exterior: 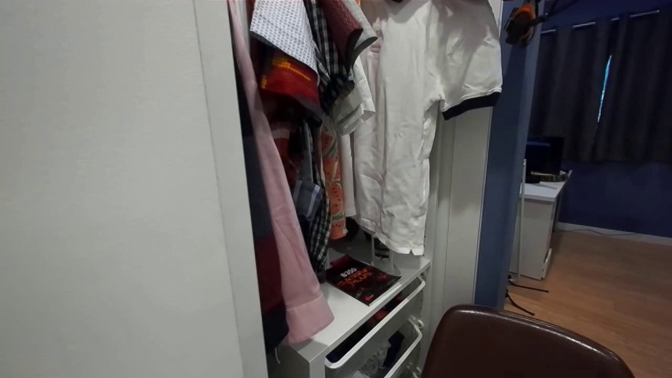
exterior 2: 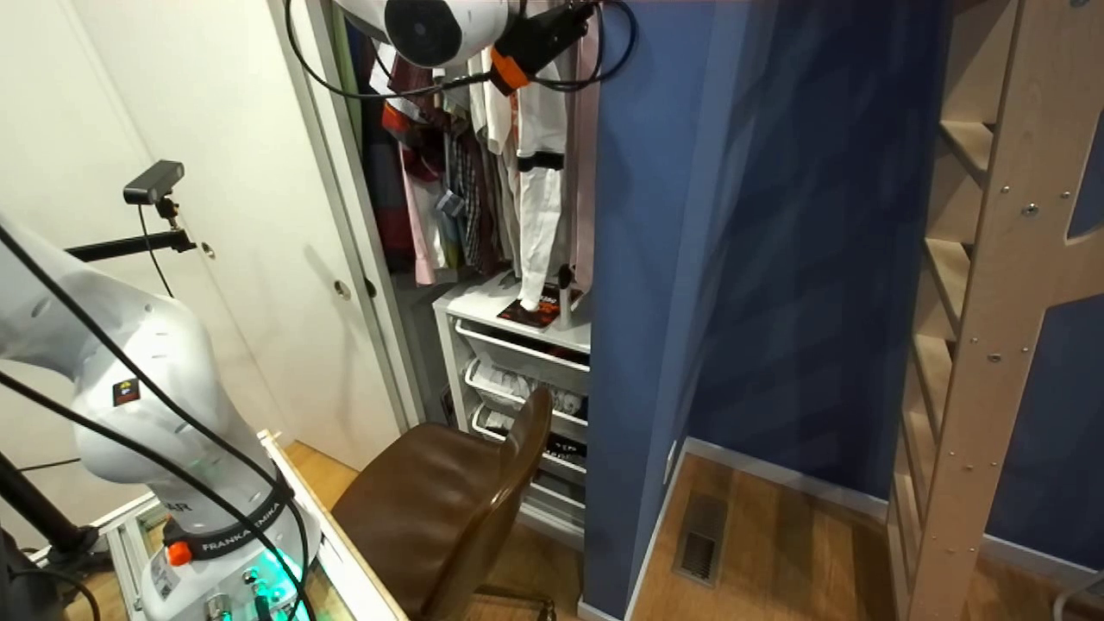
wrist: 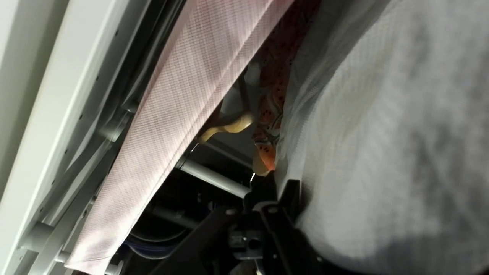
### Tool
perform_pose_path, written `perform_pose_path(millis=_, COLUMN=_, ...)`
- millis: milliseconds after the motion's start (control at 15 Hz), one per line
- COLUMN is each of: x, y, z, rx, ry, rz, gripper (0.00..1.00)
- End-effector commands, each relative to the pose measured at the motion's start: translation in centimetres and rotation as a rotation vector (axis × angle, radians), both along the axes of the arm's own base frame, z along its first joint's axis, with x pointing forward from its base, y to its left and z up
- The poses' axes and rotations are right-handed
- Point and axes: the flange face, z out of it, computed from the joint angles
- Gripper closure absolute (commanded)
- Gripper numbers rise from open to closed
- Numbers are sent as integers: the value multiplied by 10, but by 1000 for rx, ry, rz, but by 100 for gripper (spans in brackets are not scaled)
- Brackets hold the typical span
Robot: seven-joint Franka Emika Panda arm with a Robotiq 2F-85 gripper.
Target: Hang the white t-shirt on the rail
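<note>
White cloth with a broad black band at the sleeve edge, the short-sleeved polo-style t-shirt (exterior: pixel 404 136) hangs full length at the right of a row of mixed garments (exterior: pixel 291 79), its hem toward the right end of the white drawer unit (exterior: pixel 346 311). In the wrist view, blurred whitish fabric (wrist: pixel 382 133) fills the right side, just beside the black two-fingered gripper (wrist: pixel 276 193). The jaws are clenched; that part is dark, so I cannot tell whether anything lies between them, or whether the t-shirt sits on the slim grey metal rail (wrist: pixel 214 177) nearby. In an exterior view the white robot arm (exterior 2: pixel 185 354) stands at the left, and its wrist (exterior 2: pixel 474 34) overlaps the clothes at the upper edge. A dark booklet (exterior: pixel 362 278) with red and white lettering lies on the unit's top near the front edge. At the left front corner hangs the cuff of a long pink sleeve (exterior: pixel 294 236). A brown leather-look chair (exterior 2: pixel 423 483) stands before the drawers, with a blue wall (exterior 2: pixel 647 259) at the unit's right end
</note>
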Motion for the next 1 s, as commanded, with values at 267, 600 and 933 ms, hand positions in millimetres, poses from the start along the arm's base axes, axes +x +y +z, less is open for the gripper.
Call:
perform_pose_path(millis=267, x=-15, y=9, z=10, rx=7, ry=36, rz=-144, gripper=96)
perform_pose_path(millis=600, x=-26, y=25, z=25, rx=69, ry=13, rz=-185, gripper=96)
perform_pose_path(millis=933, x=-23, y=55, z=46, rx=113, ry=-42, rz=-157, gripper=96)
